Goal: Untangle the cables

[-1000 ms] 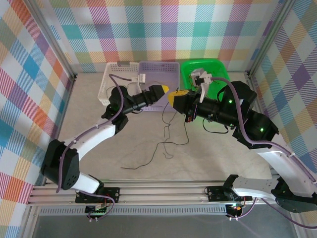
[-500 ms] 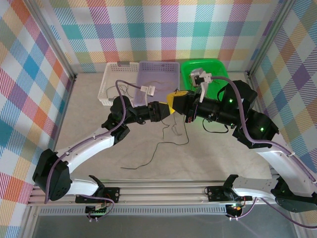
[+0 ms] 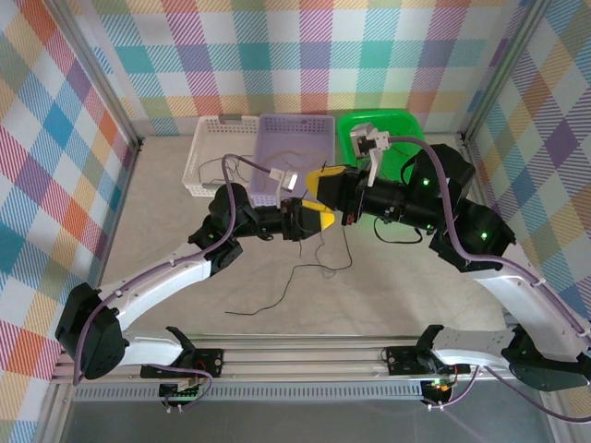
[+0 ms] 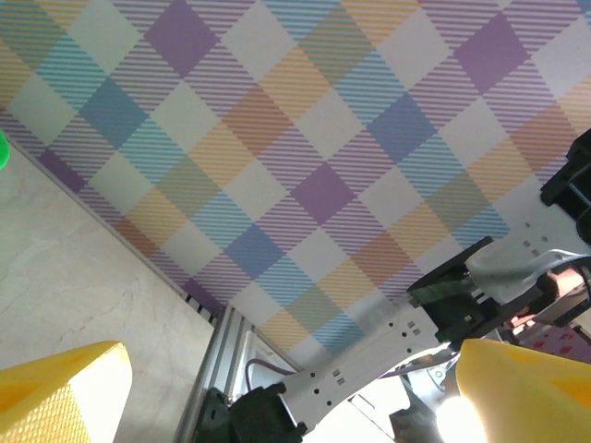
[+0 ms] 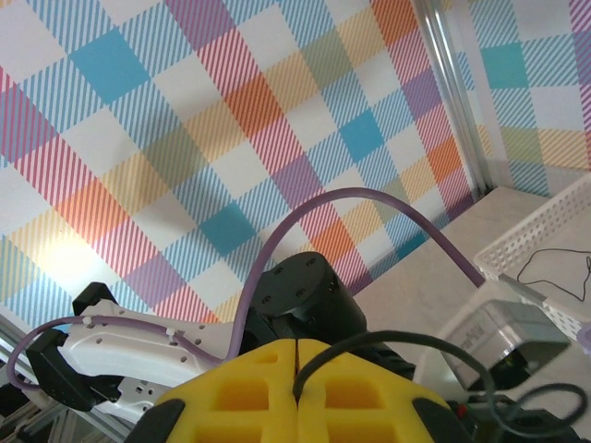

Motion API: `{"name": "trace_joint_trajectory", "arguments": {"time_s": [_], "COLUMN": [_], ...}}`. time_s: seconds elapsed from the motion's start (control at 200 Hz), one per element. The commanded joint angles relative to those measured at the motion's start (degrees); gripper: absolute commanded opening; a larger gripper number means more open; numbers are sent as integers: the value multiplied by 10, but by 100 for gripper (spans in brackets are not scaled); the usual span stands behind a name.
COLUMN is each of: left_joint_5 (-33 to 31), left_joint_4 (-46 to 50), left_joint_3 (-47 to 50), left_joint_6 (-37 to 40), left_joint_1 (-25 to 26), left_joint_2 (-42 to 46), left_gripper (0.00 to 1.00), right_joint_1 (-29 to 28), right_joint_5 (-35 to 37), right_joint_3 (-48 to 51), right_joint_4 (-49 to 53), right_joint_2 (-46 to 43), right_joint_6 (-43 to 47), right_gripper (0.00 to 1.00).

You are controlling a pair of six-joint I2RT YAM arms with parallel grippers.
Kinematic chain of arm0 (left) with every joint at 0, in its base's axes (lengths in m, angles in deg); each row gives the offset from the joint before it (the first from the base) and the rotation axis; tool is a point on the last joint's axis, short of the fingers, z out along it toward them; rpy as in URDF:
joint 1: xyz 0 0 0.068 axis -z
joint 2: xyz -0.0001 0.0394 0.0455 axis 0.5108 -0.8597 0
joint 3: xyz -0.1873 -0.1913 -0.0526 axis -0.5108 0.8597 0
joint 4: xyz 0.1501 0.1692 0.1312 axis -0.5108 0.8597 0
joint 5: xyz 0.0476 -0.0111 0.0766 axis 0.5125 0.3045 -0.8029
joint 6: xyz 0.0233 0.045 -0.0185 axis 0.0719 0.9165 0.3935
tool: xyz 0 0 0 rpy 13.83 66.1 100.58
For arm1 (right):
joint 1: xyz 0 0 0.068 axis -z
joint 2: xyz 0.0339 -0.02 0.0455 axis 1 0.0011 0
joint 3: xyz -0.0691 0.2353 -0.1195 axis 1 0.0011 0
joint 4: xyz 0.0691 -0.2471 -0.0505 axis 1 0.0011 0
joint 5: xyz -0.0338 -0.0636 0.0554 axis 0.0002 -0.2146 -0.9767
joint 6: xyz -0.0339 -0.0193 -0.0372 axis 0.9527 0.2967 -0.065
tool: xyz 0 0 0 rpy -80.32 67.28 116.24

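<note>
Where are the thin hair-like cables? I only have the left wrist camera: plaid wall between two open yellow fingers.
Observer: A tangle of thin dark cables lies on the pale marble-look table, between the arm bases and the baskets.
Operator: Is the right gripper holding one?
Observer: The right gripper is shut, a thin black cable coming out between its yellow fingers.
Operator: Any sorted?
Observer: A second thin cable lies in the white plastic lattice basket.

Table [image 3: 175, 240]: pale stone-look, matt. Upper centre: white [image 3: 205, 157] and lilac [image 3: 295, 134] baskets, lattice plastic; green bin [image 3: 411, 125], glossy plastic. Bottom rail [image 3: 295, 355]: brushed metal. Left finger pads [image 4: 55, 397]: yellow, finely ribbed. Cable [image 5: 397, 339]: smooth, black.
</note>
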Motion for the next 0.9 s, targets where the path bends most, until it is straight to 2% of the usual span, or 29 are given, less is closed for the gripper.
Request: {"name": "trace_joint_trajectory", "arguments": {"time_s": [0.0, 0.08, 0.16, 0.38, 0.5, 0.63, 0.895], "left_joint_5": [8, 9, 13, 13, 9, 0, -36], "left_joint_4": [28, 38, 40, 59, 79, 112, 175], "left_joint_3": [-15, -19, -22, -29, -31, -33, -43], "left_joint_6": [37, 44, 46, 51, 59, 76, 96], "left_joint_1": [11, 14, 17, 20, 24, 27, 29], "left_joint_2": [15, 14, 12, 21, 35, 55, 81], "left_gripper": [90, 89, 82, 40, 21, 0, 0], "right_joint_1": [-3, -3, -3, -3, -1, 6, 58], "right_joint_5": [-15, -16, -12, 37, 93, 121, 156], "right_joint_3": [-20, -20, -20, 7, 29, 53, 134], "right_joint_4": [-17, -17, -15, -12, -4, -1, -18], "right_joint_2": [2, 3, 4, -9, -19, -28, -60], "right_joint_6": [-13, -13, -12, 0, 11, 12, -30], "right_gripper": [0, 0, 0, 0, 0, 0, 2]}}
